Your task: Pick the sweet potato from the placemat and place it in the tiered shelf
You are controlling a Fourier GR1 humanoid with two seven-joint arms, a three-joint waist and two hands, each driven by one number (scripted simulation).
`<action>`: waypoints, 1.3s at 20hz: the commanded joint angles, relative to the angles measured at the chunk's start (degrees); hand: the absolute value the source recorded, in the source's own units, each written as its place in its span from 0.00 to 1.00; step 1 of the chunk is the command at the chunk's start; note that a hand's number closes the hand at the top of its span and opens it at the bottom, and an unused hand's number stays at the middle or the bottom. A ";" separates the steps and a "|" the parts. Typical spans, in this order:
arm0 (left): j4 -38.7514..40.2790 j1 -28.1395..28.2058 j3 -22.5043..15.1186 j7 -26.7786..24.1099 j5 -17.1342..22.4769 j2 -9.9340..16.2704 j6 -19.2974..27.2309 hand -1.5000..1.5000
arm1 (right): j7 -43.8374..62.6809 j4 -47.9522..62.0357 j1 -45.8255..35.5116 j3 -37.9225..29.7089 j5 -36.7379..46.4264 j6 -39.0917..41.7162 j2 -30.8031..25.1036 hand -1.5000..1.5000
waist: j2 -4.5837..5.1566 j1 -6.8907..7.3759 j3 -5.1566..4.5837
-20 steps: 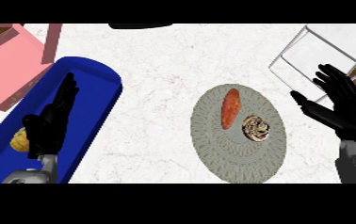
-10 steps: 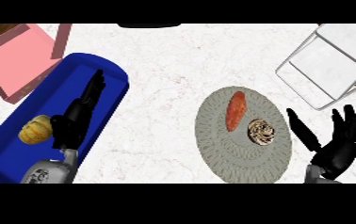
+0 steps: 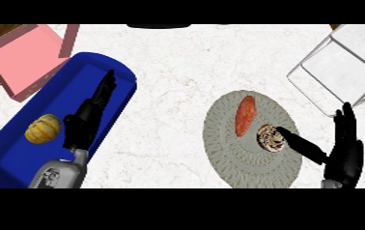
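An orange sweet potato point(image 3: 245, 116) lies on the round grey placemat point(image 3: 228, 151), left of a small brown round item point(image 3: 271, 137). My right hand point(image 3: 344, 151) stands open at the placemat's right edge, thumb stretched toward the brown item, apart from the sweet potato. The wire tiered shelf point(image 3: 335, 72) with white panels stands at the upper right. My left hand point(image 3: 87, 118) is open, fingers straight, over the blue tray point(image 3: 121, 74) at the left.
A yellow-orange squash point(image 3: 42, 128) lies in the blue tray. A pink open box point(image 3: 32, 55) sits at the upper left. A dark object point(image 3: 158, 26) shows at the top edge. White marble counter lies between tray and placemat.
The view has shifted, so everything sits further right. My right hand has come down from beside the shelf to the placemat's right edge. The sweet potato has not moved on the placemat.
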 commanded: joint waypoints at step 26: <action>2.53 0.17 2.28 -2.26 -0.94 -1.49 -2.92 0.50 | 72.53 -12.26 -27.24 18.25 24.19 32.90 -8.89 0.00 | -0.04 0.56 0.08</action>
